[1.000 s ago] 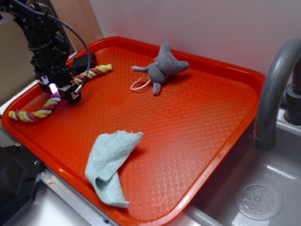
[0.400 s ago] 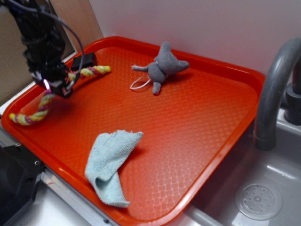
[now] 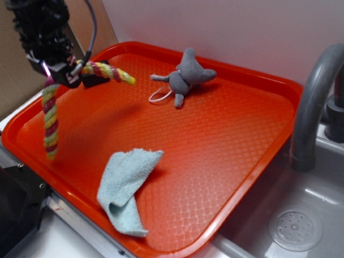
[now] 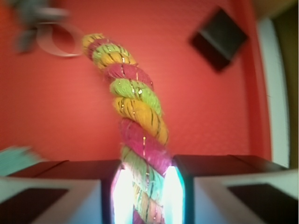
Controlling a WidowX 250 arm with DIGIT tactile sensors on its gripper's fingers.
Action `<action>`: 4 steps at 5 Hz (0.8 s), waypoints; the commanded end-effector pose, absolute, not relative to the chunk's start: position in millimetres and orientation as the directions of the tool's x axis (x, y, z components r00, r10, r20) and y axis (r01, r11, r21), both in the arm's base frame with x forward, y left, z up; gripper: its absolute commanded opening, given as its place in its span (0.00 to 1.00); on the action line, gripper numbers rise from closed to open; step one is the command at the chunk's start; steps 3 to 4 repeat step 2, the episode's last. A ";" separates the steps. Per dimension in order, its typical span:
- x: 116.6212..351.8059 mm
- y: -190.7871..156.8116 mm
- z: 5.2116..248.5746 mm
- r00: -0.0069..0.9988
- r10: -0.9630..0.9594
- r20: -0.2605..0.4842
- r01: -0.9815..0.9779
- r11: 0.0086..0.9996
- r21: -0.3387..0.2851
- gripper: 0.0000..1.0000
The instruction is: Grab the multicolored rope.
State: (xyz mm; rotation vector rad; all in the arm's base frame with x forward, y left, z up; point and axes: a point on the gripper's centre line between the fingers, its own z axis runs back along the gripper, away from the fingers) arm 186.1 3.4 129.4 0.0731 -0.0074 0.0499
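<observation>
End effector (image 3: 63, 72) clamping multicolored rope (image 4: 135, 116), plush toy (image 3: 185, 76) beyond

No lettering, label, brand mark or number can be read anywhere around my claw — not on the orange tray (image 3: 231, 134) beneath it, nor the black block (image 4: 218, 38) beyond it — in either the exterior or the wrist view.
</observation>
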 end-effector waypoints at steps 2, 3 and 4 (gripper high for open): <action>184.3 -40.3 205.8 0.998 0.014 0.064 -0.007 0.995 -0.104 0.00; 184.3 -40.3 205.8 0.998 0.014 0.064 -0.007 0.995 -0.104 0.00; 184.3 -40.3 205.8 0.998 0.014 0.064 -0.007 0.995 -0.104 0.00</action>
